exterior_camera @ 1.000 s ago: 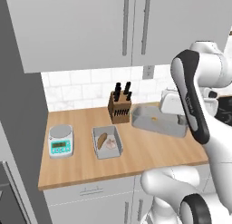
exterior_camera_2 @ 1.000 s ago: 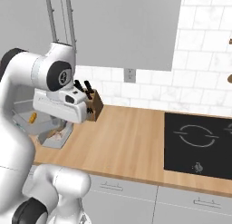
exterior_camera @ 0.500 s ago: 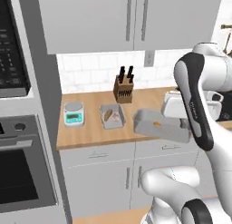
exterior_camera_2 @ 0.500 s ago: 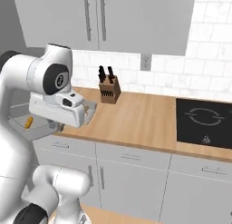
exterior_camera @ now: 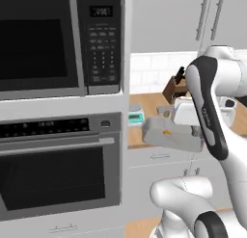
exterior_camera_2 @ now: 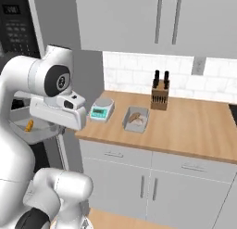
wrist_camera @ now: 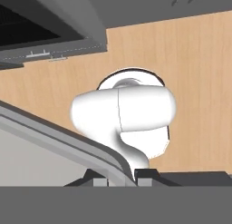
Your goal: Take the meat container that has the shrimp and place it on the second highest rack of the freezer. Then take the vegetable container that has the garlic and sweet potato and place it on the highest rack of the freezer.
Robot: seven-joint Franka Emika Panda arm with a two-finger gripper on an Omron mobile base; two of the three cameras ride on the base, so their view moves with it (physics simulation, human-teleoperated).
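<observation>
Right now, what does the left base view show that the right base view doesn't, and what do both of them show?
Left base view alone: the built-in oven with its door closed, below the microwave's window. Right base view alone: the second tray's contents, a sweet potato with a pale lump beside it, and a wall outlet. Both: the carried tray with the shrimp, the scale, the knife block.

Black microwave [exterior_camera: 58,39] stacked over a black-fronted wall oven [exterior_camera: 58,165] with a silver bar handle. Wood counter [exterior_camera_2: 194,126] alongside, carrying a small scale [exterior_camera_2: 102,108] with a teal display near its left end and a knife block [exterior_camera_2: 159,94] back by the white tile wall. Grey upper cabinets [exterior_camera_2: 152,19] overhead, grey drawers and doors [exterior_camera_2: 148,181] below.
</observation>
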